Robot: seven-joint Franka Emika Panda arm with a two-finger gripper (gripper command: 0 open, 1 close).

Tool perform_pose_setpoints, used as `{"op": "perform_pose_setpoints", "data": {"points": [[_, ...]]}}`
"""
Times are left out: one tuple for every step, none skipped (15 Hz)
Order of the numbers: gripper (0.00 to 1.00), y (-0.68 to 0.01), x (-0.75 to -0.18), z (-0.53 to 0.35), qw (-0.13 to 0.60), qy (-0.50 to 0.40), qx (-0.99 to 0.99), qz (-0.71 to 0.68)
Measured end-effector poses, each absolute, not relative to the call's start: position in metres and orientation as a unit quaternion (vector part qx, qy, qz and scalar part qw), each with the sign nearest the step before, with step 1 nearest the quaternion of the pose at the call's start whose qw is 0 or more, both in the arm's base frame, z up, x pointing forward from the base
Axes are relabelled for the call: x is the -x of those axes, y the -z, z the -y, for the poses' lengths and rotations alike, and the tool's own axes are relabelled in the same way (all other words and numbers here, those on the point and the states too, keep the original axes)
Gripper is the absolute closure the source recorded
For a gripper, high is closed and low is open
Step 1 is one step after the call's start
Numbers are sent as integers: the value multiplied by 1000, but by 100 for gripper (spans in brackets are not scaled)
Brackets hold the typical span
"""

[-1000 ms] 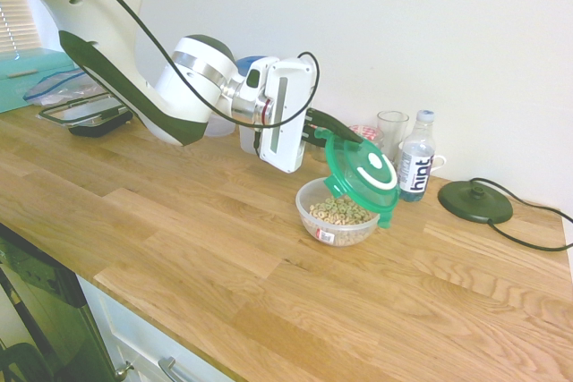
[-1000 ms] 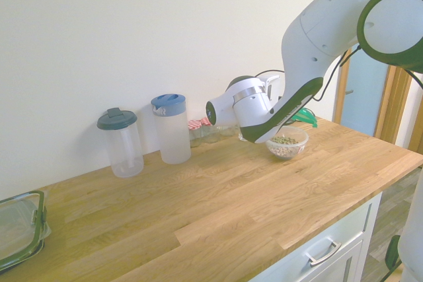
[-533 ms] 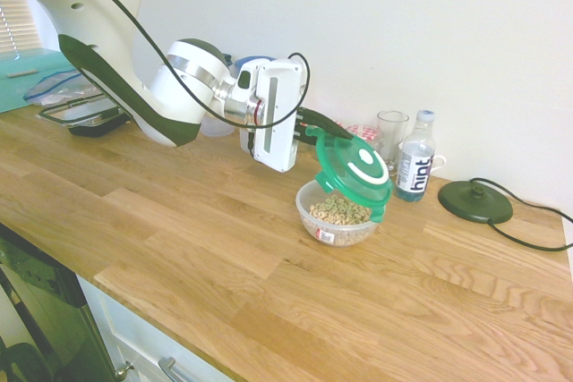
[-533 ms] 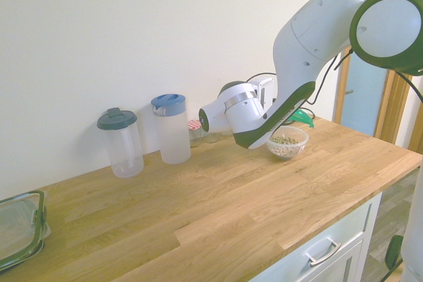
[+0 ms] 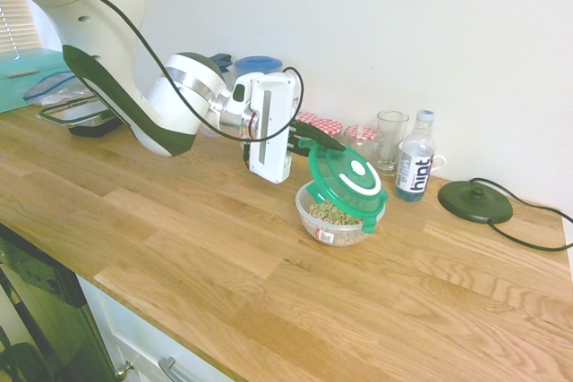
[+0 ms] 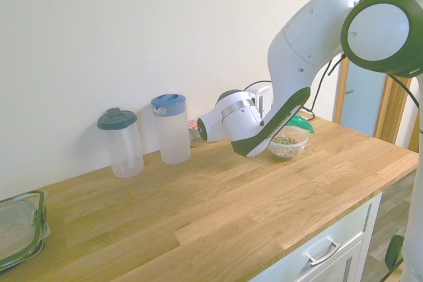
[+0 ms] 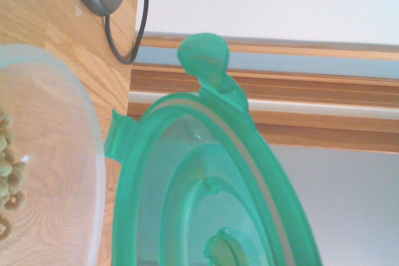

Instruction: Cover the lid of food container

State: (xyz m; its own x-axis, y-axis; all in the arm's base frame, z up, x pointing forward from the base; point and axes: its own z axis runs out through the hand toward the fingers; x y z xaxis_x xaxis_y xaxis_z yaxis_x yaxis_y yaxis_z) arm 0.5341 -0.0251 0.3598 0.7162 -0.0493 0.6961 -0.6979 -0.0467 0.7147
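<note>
The cereal bowl (image 6: 289, 144) sits before what looks like a tilted green lid (image 6: 301, 123).

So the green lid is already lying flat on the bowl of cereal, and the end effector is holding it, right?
Not flat: the first exterior view shows the green lid tilted over the bowl. The end effector is holding it.

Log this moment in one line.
gripper: shut on lid | lid: tilted over bowl, not seated | bowl: upright, cereal inside | cover step: unfinished
</note>
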Motion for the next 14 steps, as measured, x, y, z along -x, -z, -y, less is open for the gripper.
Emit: {"op": "perform_pose_setpoints", "data": {"points": [[100, -357, -534, 25, 633, -255, -677, 275], [100, -354, -534, 25, 634, -255, -677, 275], [100, -352, -535, 24, 634, -255, -677, 274], [100, -353, -536, 22, 633, -257, -677, 274], [100, -354, -537, 20, 633, -259, -676, 274], [100, -357, -538, 19, 634, -260, -675, 276], [100, -360, -539, 18, 635, -262, -671, 279], [100, -364, -540, 17, 637, -263, -668, 281], [100, -367, -541, 16, 638, -263, -666, 283], [100, -367, -541, 15, 639, -263, -665, 282], [100, -366, -541, 15, 640, -262, -666, 281], [100, -364, -541, 14, 640, -261, -666, 279], [100, -362, -541, 13, 641, -260, -667, 277], [100, -359, -541, 11, 642, -259, -667, 275]]}}
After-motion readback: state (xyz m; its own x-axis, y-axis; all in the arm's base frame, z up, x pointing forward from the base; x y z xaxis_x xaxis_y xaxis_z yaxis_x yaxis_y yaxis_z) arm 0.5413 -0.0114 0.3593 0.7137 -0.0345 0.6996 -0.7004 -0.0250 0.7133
